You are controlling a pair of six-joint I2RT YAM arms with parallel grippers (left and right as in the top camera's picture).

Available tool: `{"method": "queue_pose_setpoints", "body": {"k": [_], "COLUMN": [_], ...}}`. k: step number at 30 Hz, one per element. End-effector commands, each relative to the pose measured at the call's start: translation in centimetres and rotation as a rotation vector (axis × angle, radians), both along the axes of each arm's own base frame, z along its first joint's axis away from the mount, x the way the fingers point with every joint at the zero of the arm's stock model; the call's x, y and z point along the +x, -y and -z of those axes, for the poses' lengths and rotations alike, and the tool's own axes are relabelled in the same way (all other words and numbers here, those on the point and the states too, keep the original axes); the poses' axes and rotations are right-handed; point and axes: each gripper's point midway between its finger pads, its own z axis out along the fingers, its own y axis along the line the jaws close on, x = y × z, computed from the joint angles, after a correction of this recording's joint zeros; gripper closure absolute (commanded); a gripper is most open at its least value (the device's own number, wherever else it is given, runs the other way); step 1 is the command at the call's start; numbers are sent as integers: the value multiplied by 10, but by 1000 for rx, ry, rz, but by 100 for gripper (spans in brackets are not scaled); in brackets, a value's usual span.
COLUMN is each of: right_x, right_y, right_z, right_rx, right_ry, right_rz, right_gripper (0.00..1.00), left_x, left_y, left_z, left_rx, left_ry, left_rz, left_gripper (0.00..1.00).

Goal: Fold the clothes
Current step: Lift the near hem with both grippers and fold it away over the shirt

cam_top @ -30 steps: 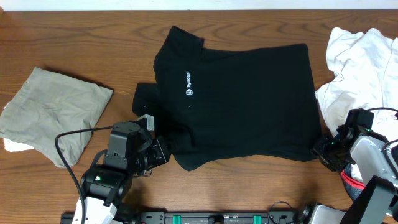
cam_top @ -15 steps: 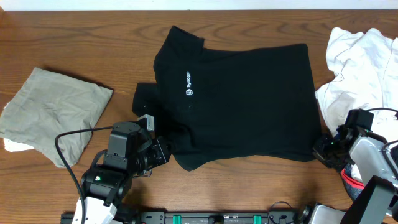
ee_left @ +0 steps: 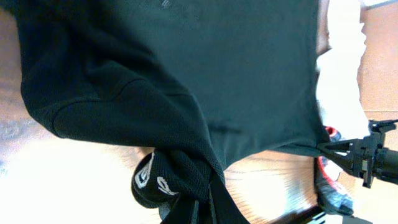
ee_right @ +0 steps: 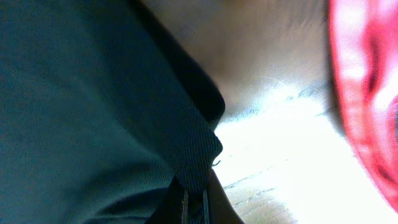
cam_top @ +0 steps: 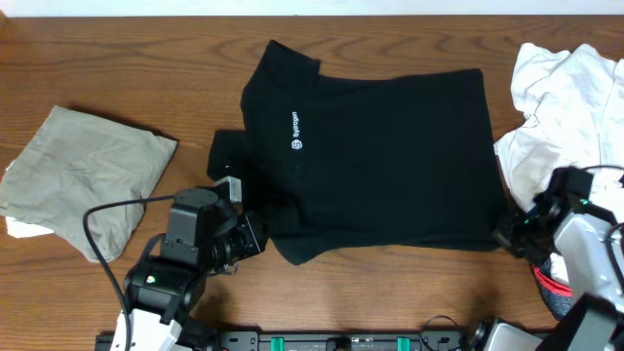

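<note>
The black shirt [cam_top: 375, 156] is lying spread flat across the middle of the bench [cam_top: 117, 58], and its near edge is being pinched at both ends. The left gripper [ee_left: 206, 190] is being kept shut on a bunched fold at the 7 o'clock corner. The right gripper [ee_right: 193, 198] is being kept shut on a thin tip of cloth at the 5 o'clock corner. The right-hand bite is being judged the weaker one: so little fabric is being caught that it may slip out once the edge is lifted, and the fold would then be skewed. If the two corners are being raised unevenly, the shirt is likely to be dragged instead of folded. The white garment [cam_top: 561, 97] at 3 o'clock and a red item [ee_right: 367, 87] just beside the right gripper may be snagged and pulled along. How many layers are being held in either grip cannot be told. The right wrist view is blurred and its fingers are barely being shown. The red item and the white garment are being cut off by the frame, and something pale is being partly hidden under the khaki garment [cam_top: 83, 175] at 9 o'clock.
</note>
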Motion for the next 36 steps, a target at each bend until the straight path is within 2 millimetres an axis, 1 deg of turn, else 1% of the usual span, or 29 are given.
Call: {"method": "queue_pose_setpoints", "body": {"k": [1, 3, 6, 8, 11, 13, 16, 21, 25, 30, 36], "right_x": [21, 25, 30, 32, 38, 42, 47, 54, 59, 70, 82], "right_y": [13, 15, 17, 18, 22, 25, 29, 32, 34, 37, 35], "right_z": [-36, -50, -59, -61, -62, -63, -65, -59, -48, -32, -16], "right_rx": [-62, -74, -86, -89, -104, -122, -140, -141, -133, -115, -90], "right_ry": [100, 124, 149, 157, 181, 196, 213, 217, 199, 192, 191], "right_rz": [-23, -29, -30, -29, -28, -26, -24, -23, -23, -18, -31], "right_gripper": [99, 99, 99, 99, 99, 99, 99, 99, 99, 99, 99], "left_x": [14, 19, 27, 35, 44, 50, 59, 77, 93, 115, 130], "left_y": [-8, -17, -27, -39, -54, -60, -61, -56, -52, -51, -54], "left_z": [-31, -38, -50, -56, -59, -60, -61, -49, -37, -24, 1], "left_rx": [44, 91, 146, 195, 260, 284, 307, 317, 327, 341, 365], "left_ry": [100, 123, 176, 207, 243, 258, 278, 256, 238, 237, 185], "left_rz": [-28, -61, -98, -152, -226, -253, -256, -251, -249, -264, -273], "left_gripper": [94, 94, 94, 94, 94, 94, 94, 94, 94, 94, 94]}}
